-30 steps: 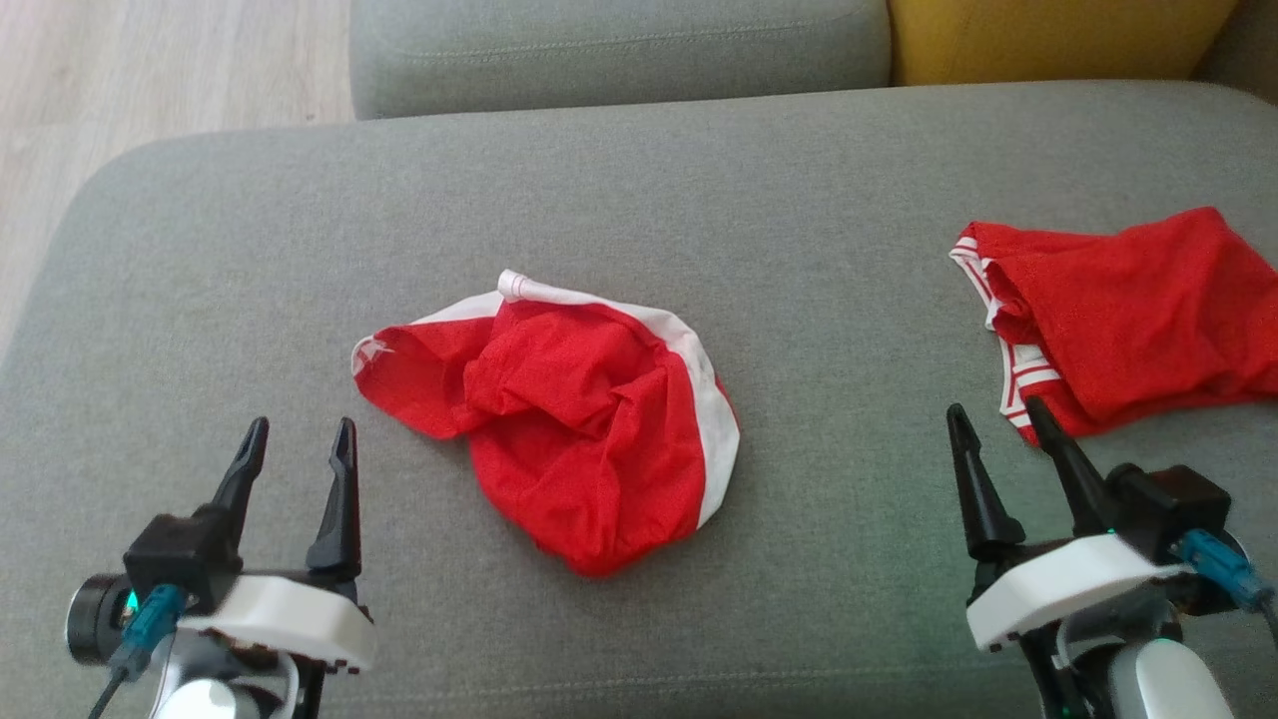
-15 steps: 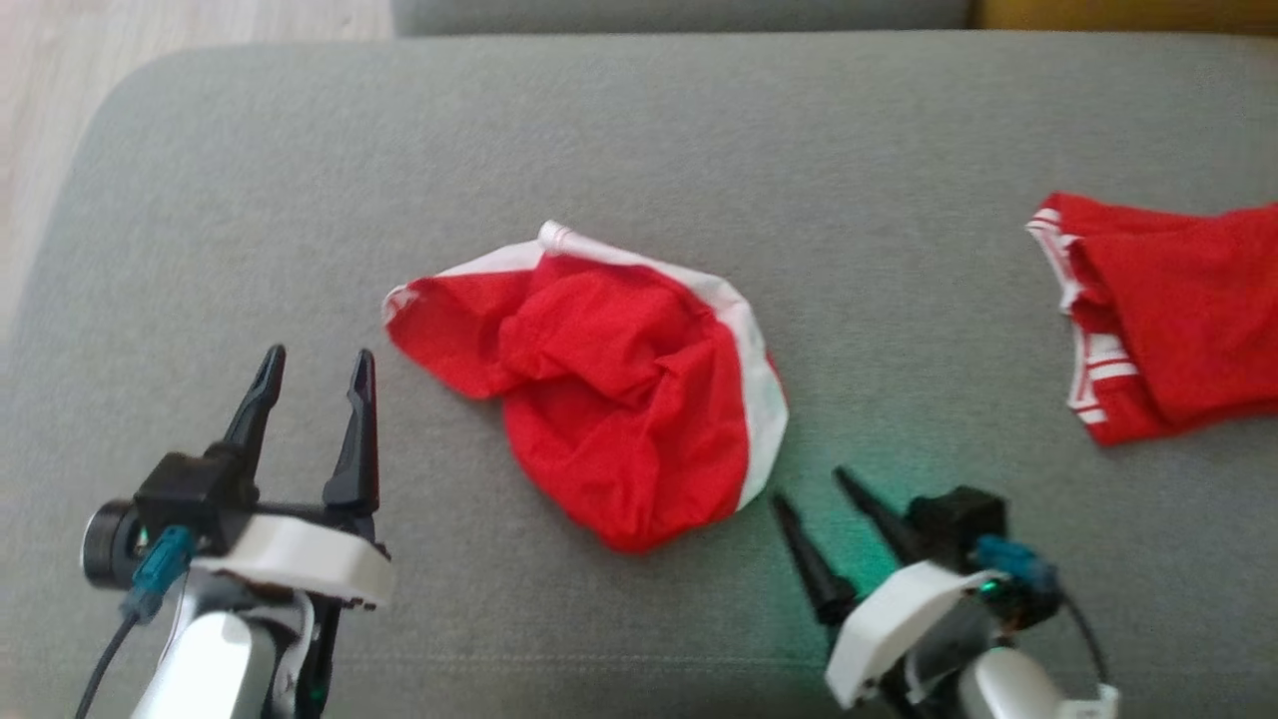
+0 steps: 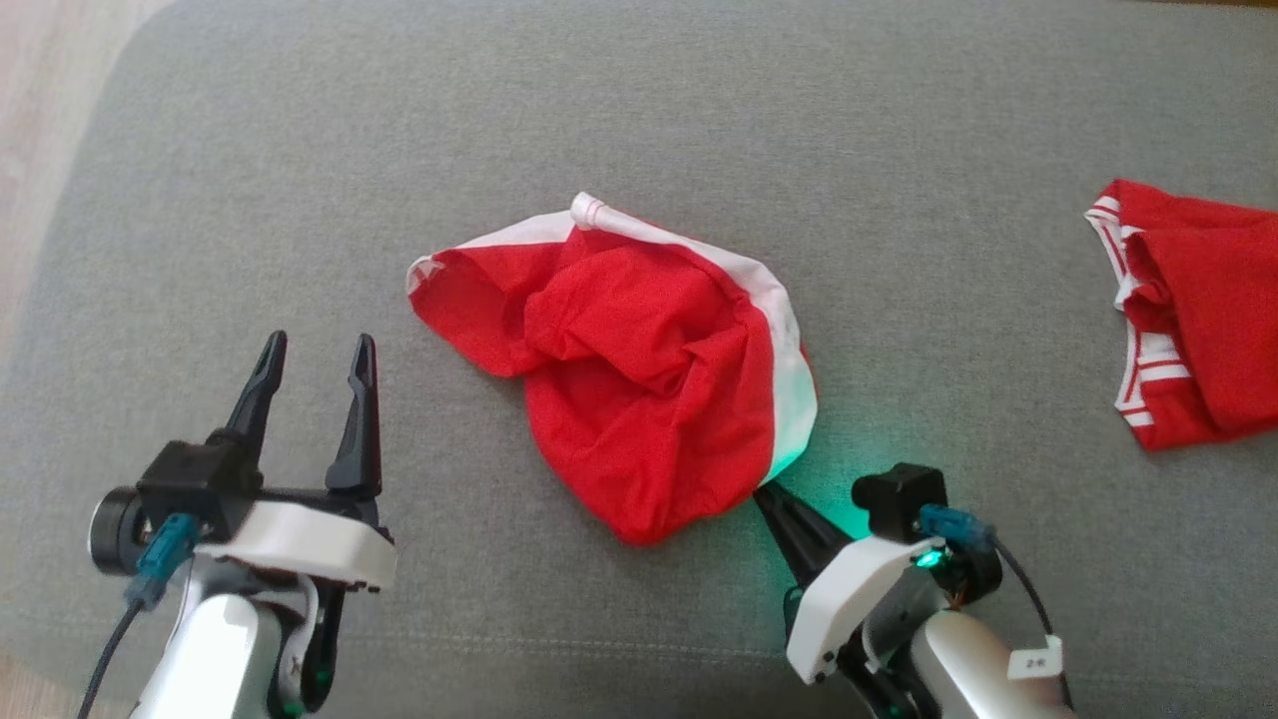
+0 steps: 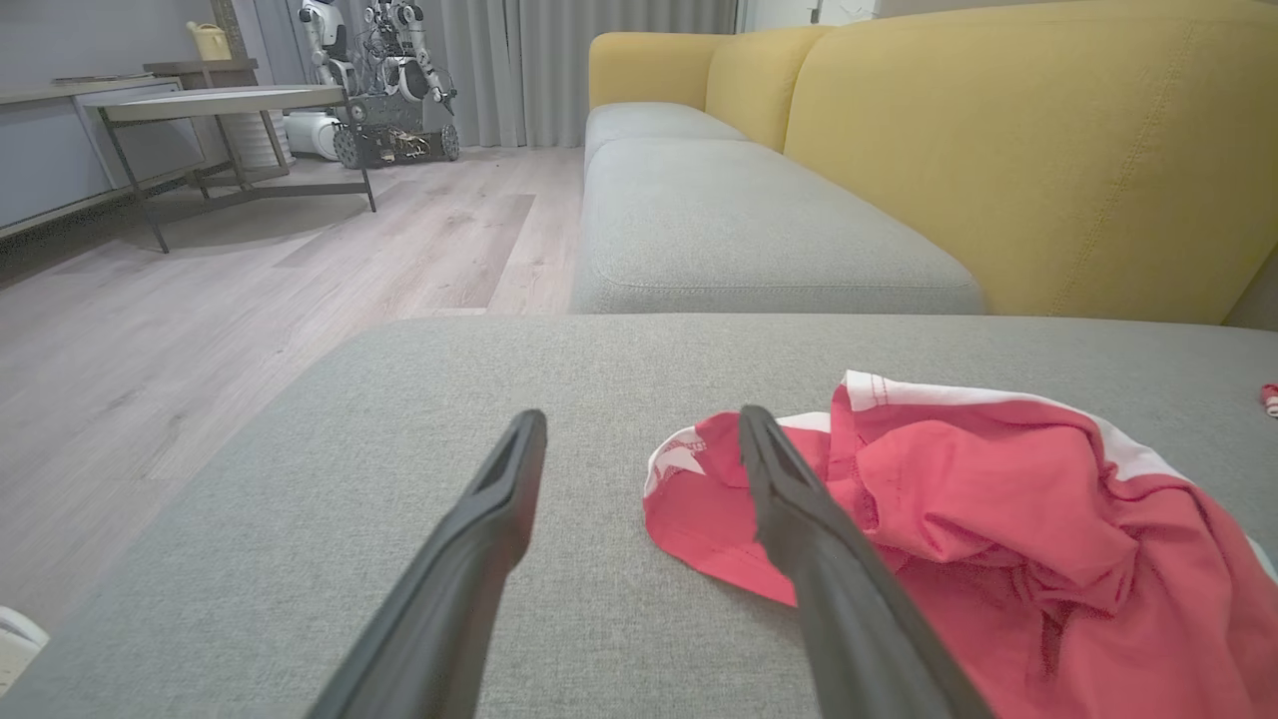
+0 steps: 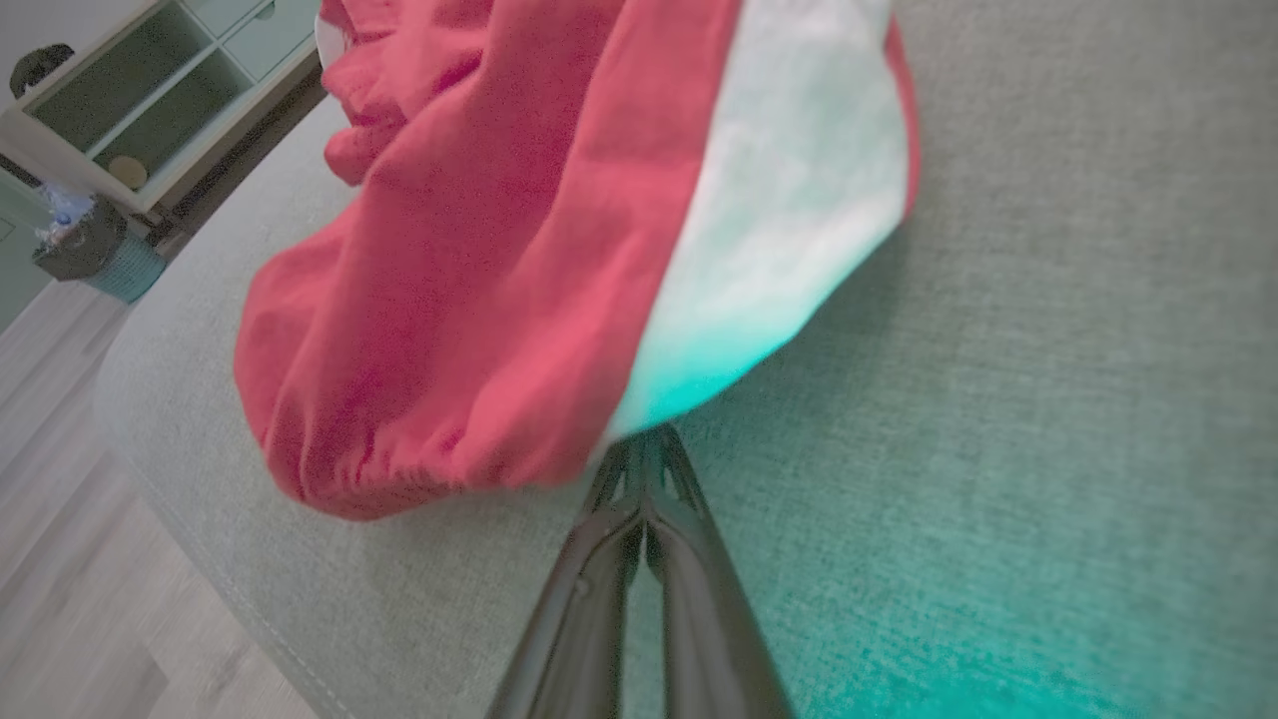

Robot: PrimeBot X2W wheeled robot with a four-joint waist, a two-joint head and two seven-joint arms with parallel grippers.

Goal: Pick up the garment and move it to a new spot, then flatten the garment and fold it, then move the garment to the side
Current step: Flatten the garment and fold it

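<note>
- Garment (image 3: 639,369) lies crumpled in the middle of the cushion (image 3: 599,120), between your two grippers. Its near hem touches the tips of your right gripper (image 3: 767,493).
- Your right gripper has its fingers pressed together. The tips meet the hem where the red cloth joins the white band, and you cannot tell whether any cloth is pinched.
- Your left gripper (image 3: 319,342) stands spread wide and holds nothing, near the garment's left corner but apart from it.
- The cloth is red and bunched in soft folds, with a white band curving along its far and right edges. Green light tints the near end.
- A second piece (image 3: 1188,320), red with white stripes, lies well apart at your right.
</note>
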